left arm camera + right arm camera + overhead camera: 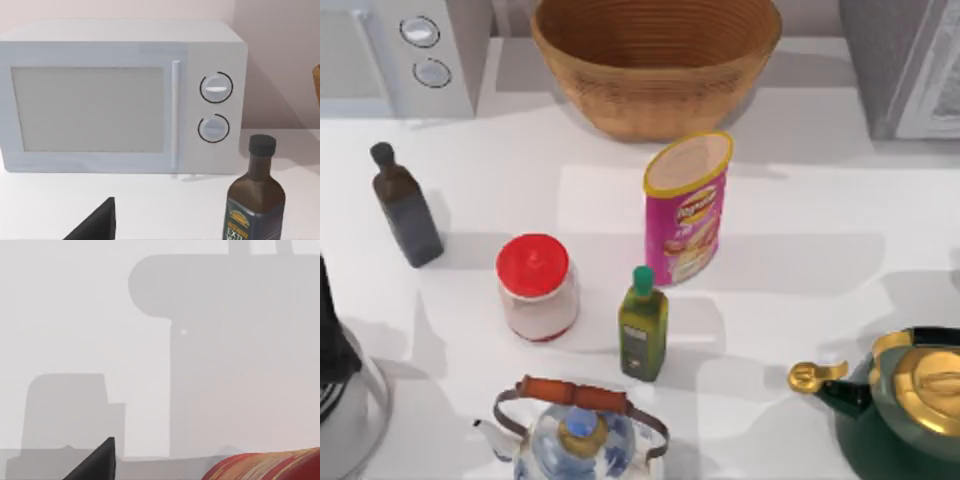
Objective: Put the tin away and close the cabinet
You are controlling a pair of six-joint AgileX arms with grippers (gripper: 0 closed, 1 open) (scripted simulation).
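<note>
Top view gives me the table laid out: the tin (687, 207), a tall pink canister with a yellow rim, stands upright near the middle of the white table (820, 210), just in front of the wicker basket (655, 60). A red-lidded jar (535, 287) sits to its left and nearer me, a small green oil bottle (643, 325) stands just in front of the tin, and a dark bottle (406, 207) stands well off to the left. A glass teapot (575, 432) and a green kettle (900, 400) line the near edge. At the far right corner I see a grey unit (900, 65) that I take for the cabinet, though I cannot tell whether its door is open

Left wrist view looks at the microwave (120, 97) with the dark bottle close beside it; a black finger (97, 222) of my left gripper pokes into the frame, and I cannot tell how that tool is set. Right wrist view faces a pale wall with shadows, one black finger (97, 462) of my right gripper and a red striped object (265, 466) at the edge; again I cannot tell its state

My judgement: nothing of the task is done. The tin is untouched, nothing holds it, and reaching, grasping, stowing and closing the cabinet all remain
</note>
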